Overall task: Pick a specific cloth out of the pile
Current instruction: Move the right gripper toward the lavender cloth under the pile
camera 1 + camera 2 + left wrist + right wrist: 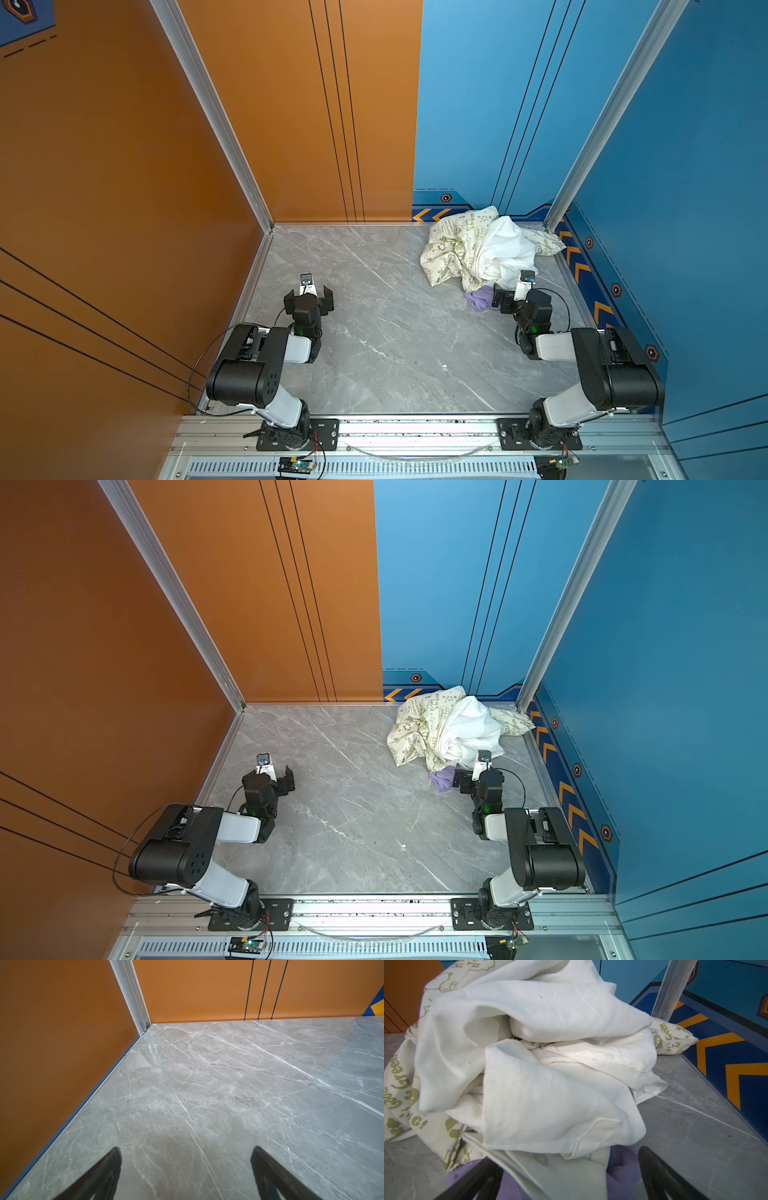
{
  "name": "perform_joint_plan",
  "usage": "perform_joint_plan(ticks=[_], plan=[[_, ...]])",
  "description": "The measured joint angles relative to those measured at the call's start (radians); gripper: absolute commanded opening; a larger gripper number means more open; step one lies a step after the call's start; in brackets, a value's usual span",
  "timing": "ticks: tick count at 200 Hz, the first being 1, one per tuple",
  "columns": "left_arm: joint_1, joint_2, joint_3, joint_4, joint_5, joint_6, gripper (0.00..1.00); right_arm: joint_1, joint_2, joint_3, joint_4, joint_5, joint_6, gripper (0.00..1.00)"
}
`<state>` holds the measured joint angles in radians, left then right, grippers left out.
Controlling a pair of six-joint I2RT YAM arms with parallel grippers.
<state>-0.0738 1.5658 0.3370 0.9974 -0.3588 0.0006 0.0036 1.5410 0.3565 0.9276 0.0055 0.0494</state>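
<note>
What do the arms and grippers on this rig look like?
Left arm and right arm: black rounded joint housings, white link covers, a green light near each wrist, and a thin black cable looping alongside. Left gripper and right gripper: black, with tapered fingers and a small camera on a white bracket.

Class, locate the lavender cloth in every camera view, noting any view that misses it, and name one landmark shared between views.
Top view: lavender cloth peeks out at the near edge of the pile, right of centre.
Top view: lavender cloth at the pile's near edge.
Left wrist: not in it.
Right wrist: lavender cloth along the bottom edge, under pale folds.
Shared landmark: the plain white cloth heaped just beyond it in all three.
</note>
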Motion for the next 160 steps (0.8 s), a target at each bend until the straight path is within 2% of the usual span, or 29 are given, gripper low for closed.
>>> perform_joint_plan(ticks=[33,80,128,160], plan=[[-0.003,-0.03,-0.002,-0.018,-0.006,-0.004,0.98,0.002,-0.026,0.003,-0.054,0.031,0.003,1.0],[-0.076,-0.28,0.025,-0.203,-0.024,0.039,0.98,0.014,-0.29,0.127,-0.375,0.103,0.057,1.0],[-0.116,-0.558,0.138,-0.51,0.102,0.072,0.98,0.018,-0.463,0.248,-0.706,0.126,0.171,1.0],[-0.182,-0.647,0.137,-0.613,0.133,0.117,0.98,0.027,-0.51,0.267,-0.863,0.073,0.244,1.0]])
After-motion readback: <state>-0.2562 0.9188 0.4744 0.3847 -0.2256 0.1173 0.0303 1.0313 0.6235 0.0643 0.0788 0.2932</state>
